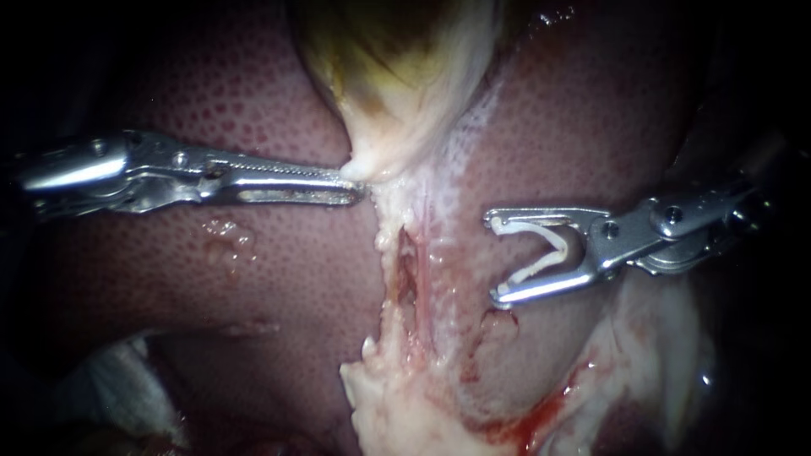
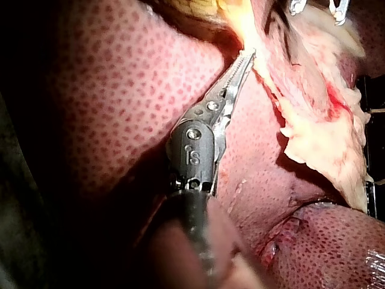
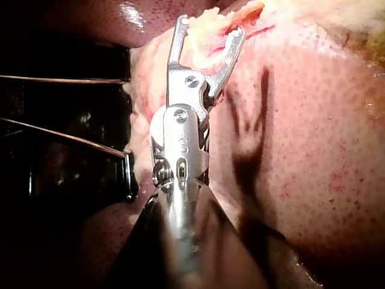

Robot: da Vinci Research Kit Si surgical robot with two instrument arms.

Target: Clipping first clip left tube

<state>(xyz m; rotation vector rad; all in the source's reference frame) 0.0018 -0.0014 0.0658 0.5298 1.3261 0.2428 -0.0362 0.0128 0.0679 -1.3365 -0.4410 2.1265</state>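
My left instrument (image 1: pixel 359 187) comes in from the left, jaws shut on the pale neck of the gallbladder (image 1: pixel 397 93), and the left wrist view shows the same hold (image 2: pixel 245 59). Below that grip runs a whitish band of tissue with a dark slit (image 1: pixel 405 270) between two pale strands; I cannot tell which one is the left tube. My right instrument (image 1: pixel 492 258) hovers to the right of the band, clear of it. Its jaws stand wide apart with a white clip (image 1: pixel 551 250) seated between them, touching both. In the right wrist view (image 3: pixel 209 30), pale tissue lies beyond the tips.
Speckled red-brown liver (image 1: pixel 253 279) surrounds the band on both sides. Ragged pale tissue (image 1: pixel 405 405) with fresh blood (image 1: pixel 541 414) lies at the lower middle. White gauze (image 1: pixel 127 388) sits at the lower left. A dark frame with thin wires (image 3: pixel 72 138) shows beside my right instrument.
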